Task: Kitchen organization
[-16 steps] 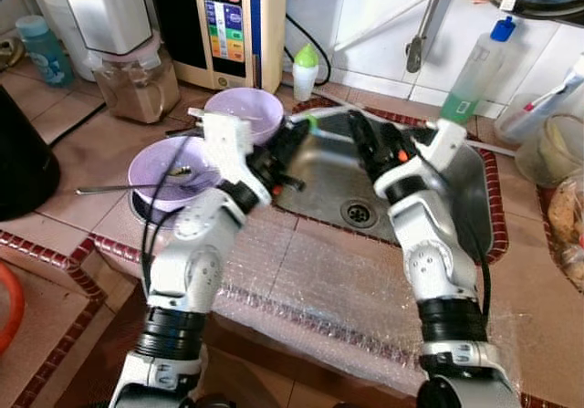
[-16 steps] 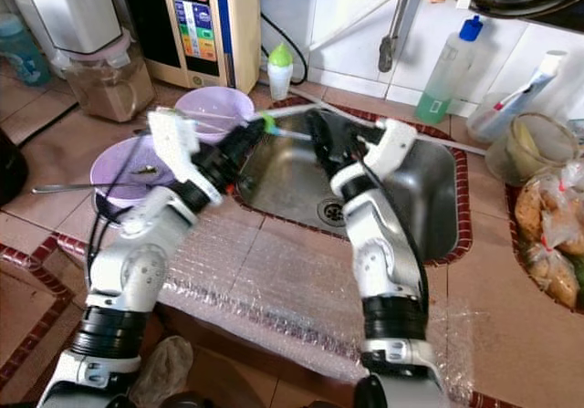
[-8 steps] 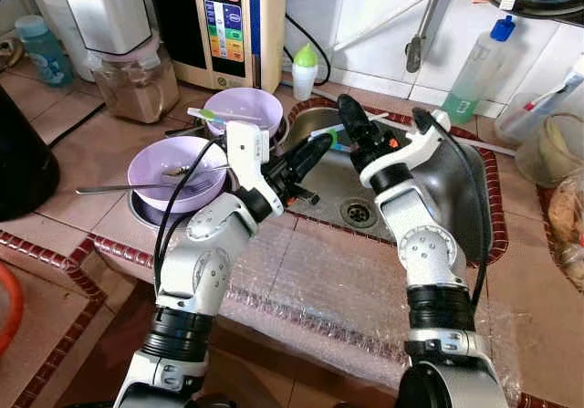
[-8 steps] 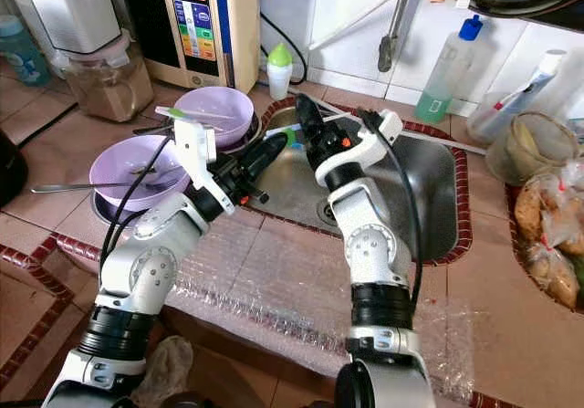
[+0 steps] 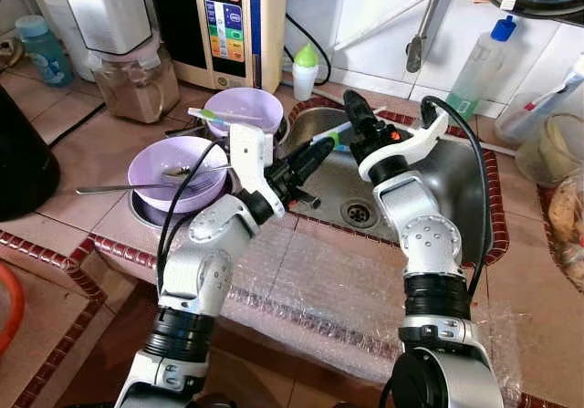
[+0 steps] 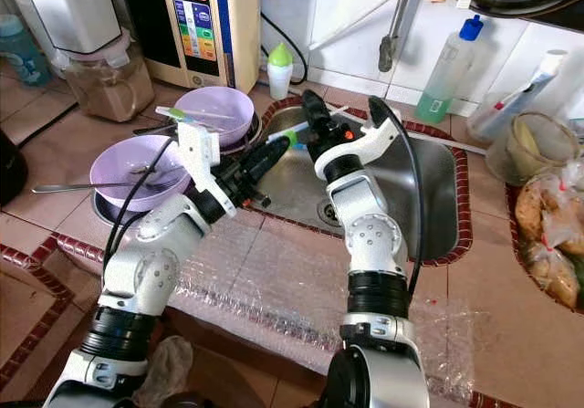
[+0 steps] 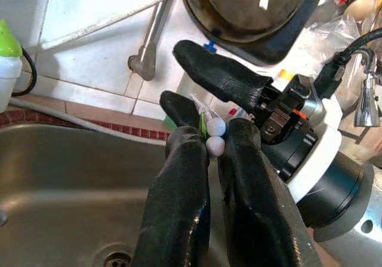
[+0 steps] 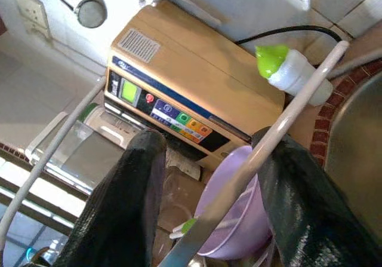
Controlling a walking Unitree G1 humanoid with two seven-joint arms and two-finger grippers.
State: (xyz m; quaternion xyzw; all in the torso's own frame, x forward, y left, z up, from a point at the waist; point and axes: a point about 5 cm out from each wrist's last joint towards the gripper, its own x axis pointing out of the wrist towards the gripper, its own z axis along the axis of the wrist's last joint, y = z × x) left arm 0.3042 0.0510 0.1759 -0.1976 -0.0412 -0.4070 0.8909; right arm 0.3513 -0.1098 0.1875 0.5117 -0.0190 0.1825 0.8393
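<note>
My left gripper (image 5: 318, 152) reaches over the steel sink (image 5: 447, 184) and is shut on a pair of thin white chopsticks with green bands (image 5: 332, 138). In the left wrist view their two round white tips (image 7: 215, 134) poke out between the black fingers (image 7: 179, 183). My right gripper (image 5: 359, 123) faces it from the sink's far side, open, its fingers (image 8: 134, 183) spread on either side of a white stick (image 8: 265, 150) without closing on it. Two purple bowls (image 5: 245, 109) (image 5: 173, 172) sit left of the sink.
The far bowl carries a green-and-white utensil (image 5: 212, 114), and the near one holds a spoon (image 5: 119, 187). Behind them stand a tan appliance (image 5: 228, 20), a blender jar (image 5: 137, 84) and a green-capped bottle (image 5: 306, 68). A soap bottle (image 5: 479, 66) stands behind the sink. Bubble wrap (image 5: 310, 289) covers the counter edge.
My left gripper held the chopsticks almost still at the sink's left edge. My right gripper swung left and up to meet their free end.
</note>
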